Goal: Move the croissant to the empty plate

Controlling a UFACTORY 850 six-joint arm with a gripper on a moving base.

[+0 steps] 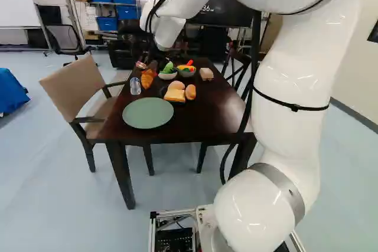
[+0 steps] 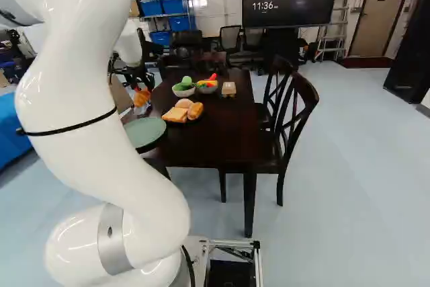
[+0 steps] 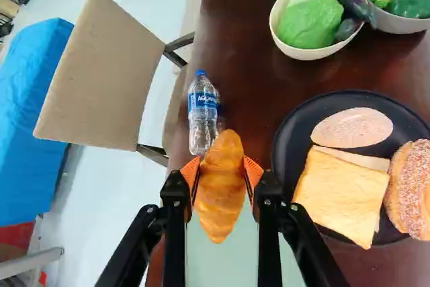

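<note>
In the right base view my gripper (image 2: pixel 140 88) hangs at the table's left side with the croissant (image 2: pixel 141 99) below it. The wrist view has the gripper (image 3: pixel 222 178) shut on the golden croissant (image 3: pixel 221 196), an orange pad against each flank. The croissant appears raised over the table's edge area. The green plate (image 1: pixel 147 113) lies bare on the near end of the table; in the wrist view it shows beneath the croissant and fingers, partly hidden by them.
A black plate (image 3: pixel 285 140) with several breads stands beside the gripper. A water bottle (image 3: pixel 202 115), a bowl of vegetables (image 3: pixel 289 46) and another bowl (image 1: pixel 186 74) stand farther off. Chairs flank the table (image 2: pixel 215 142); the beige one (image 1: pixel 74 87) is near the gripper's side.
</note>
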